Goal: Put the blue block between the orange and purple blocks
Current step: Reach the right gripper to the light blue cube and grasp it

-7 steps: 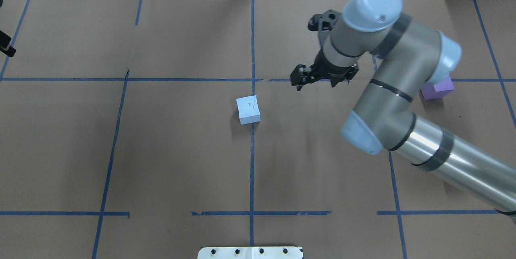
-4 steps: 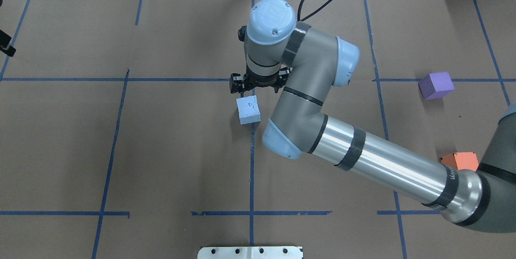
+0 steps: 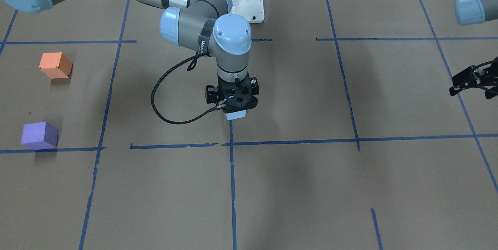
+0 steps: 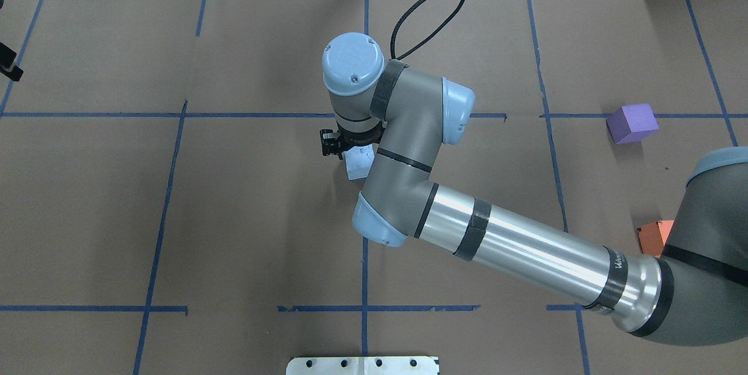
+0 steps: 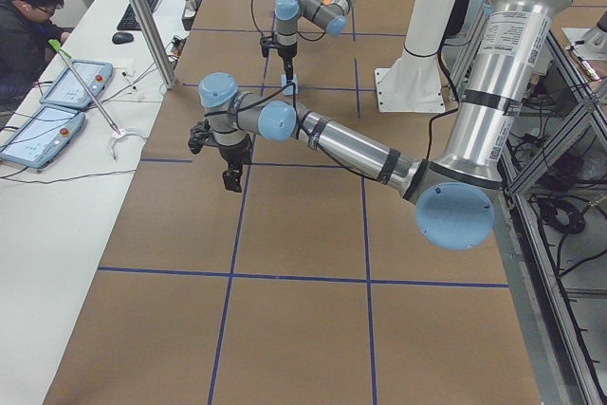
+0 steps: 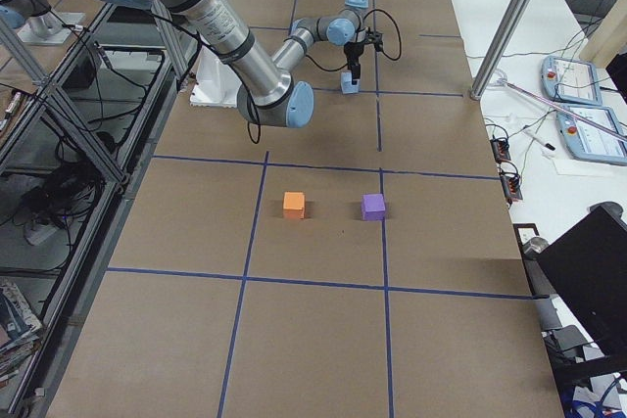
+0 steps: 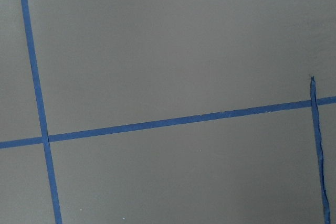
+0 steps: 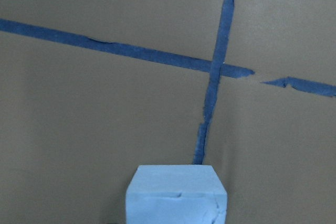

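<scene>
The light blue block [image 4: 356,166] sits at the table's centre on a blue tape line, partly hidden under my right wrist. It also shows in the front view [image 3: 236,116] and low in the right wrist view [image 8: 176,195]. My right gripper [image 3: 236,109] hangs straight down directly over it, jaws apparently open, fingertips hidden. The purple block [image 4: 632,123] and the orange block [image 4: 654,237], which is partly behind my right arm, lie apart at the right. My left gripper [image 3: 472,80] hovers at the far left edge; I cannot tell its state.
Brown paper with a blue tape grid [image 4: 365,246] covers the table. A white mounting plate [image 4: 362,365] sits at the near edge. A black cable [image 3: 171,98] loops from the right wrist. An operator's desk with tablets [image 5: 57,101] stands beyond the far side.
My right arm has swung left from near the purple block to the table's centre and come down over the blue block. The blocks and the left arm have not moved.
</scene>
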Controlling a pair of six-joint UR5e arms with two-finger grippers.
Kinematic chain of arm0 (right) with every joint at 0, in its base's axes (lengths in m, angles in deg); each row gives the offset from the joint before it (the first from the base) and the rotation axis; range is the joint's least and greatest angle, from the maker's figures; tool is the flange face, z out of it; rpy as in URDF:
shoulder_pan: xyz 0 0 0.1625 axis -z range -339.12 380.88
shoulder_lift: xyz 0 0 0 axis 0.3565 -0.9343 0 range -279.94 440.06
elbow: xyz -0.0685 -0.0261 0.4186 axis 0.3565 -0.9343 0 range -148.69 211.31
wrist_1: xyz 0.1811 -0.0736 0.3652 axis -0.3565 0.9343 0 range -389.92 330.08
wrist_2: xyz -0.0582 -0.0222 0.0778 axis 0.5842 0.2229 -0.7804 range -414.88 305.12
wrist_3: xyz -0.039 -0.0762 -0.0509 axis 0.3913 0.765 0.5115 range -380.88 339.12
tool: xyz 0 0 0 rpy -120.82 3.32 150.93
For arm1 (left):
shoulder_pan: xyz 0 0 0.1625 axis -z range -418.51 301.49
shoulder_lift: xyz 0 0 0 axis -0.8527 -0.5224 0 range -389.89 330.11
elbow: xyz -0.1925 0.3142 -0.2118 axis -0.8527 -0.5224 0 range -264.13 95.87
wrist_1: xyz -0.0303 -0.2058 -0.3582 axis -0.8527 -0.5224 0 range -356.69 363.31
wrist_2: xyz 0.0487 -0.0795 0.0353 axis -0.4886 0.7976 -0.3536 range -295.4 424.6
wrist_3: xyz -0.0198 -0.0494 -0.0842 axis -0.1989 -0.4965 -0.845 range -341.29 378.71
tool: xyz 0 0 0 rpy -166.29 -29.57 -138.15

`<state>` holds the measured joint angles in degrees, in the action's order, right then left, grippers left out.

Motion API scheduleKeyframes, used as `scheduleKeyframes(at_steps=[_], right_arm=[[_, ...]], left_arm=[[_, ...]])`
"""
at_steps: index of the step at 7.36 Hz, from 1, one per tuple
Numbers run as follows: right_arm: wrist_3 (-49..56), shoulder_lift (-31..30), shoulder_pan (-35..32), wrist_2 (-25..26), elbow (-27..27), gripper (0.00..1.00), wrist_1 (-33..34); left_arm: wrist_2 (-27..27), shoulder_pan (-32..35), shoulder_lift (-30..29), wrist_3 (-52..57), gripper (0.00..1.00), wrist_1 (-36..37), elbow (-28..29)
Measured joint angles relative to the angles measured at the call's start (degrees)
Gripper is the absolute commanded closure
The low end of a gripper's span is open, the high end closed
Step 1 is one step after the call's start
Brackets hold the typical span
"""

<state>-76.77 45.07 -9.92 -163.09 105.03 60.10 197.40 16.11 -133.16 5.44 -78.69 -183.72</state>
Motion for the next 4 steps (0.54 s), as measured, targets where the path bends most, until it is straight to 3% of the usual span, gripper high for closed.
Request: scheduleKeyframes(at_steps=[2,3,4], right_arm=[[-0.26,0.02,0.70,0.54,-2.64,0.02,-2.76],[-0.46,0.09,0.87,0.89,-3.89,0.26,-4.92],[-0.67,0.12,0.92,1.07,-4.48,0.64,-6.16]], left_arm=[[0.00,-0.04,0.00,0.00,0.00,0.00,0.06],[0.00,-0.06,0.00,0.00,0.00,0.00,0.07],[0.00,-0.04,0.00,-0.03,0.00,0.00,0.12]])
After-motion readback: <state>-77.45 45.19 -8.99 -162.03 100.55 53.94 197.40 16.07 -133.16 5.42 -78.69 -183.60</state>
